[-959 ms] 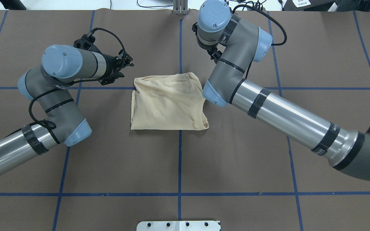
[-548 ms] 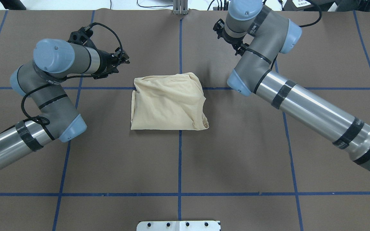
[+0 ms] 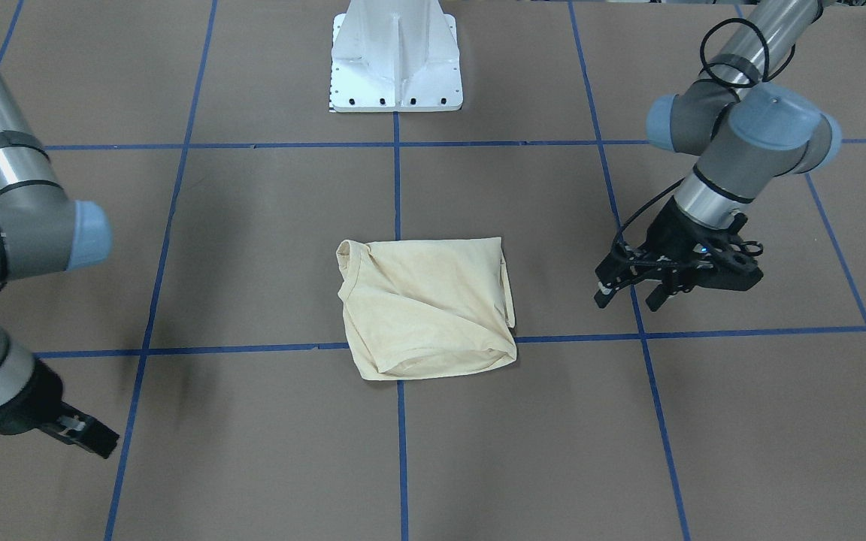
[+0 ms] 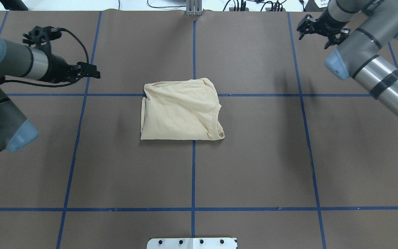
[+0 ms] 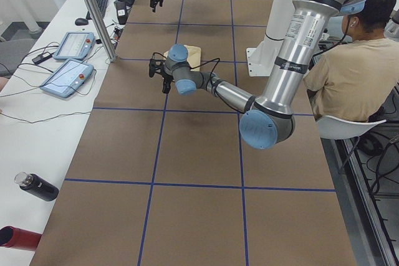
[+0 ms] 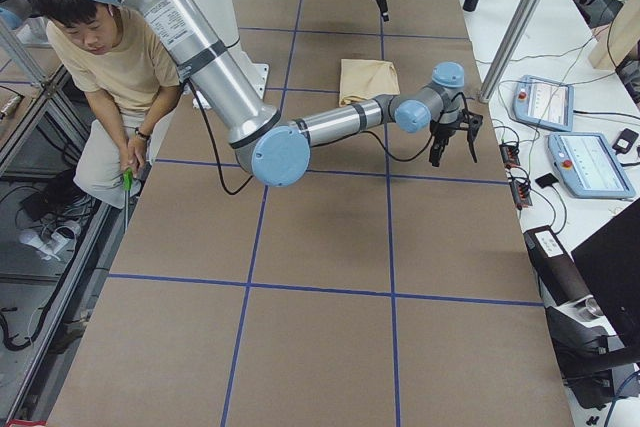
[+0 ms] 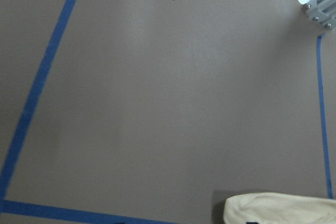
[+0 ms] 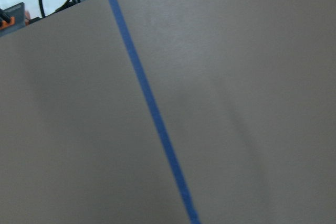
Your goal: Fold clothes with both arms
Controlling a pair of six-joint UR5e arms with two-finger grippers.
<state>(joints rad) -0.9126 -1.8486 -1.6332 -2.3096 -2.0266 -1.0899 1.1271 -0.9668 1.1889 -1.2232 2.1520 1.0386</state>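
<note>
Both arms have just swung out wide, the left gripper (image 3: 627, 299) and right gripper (image 4: 319, 30) each with jaws spread and empty, leaving the folded T-shirt (image 4: 180, 110) lying between them, well apart from both, so the folding looks finished.

Left arm (image 5: 232, 95) low over table (image 5: 187, 216); folded shirt (image 5: 193, 54) beyond wrist.
</note>
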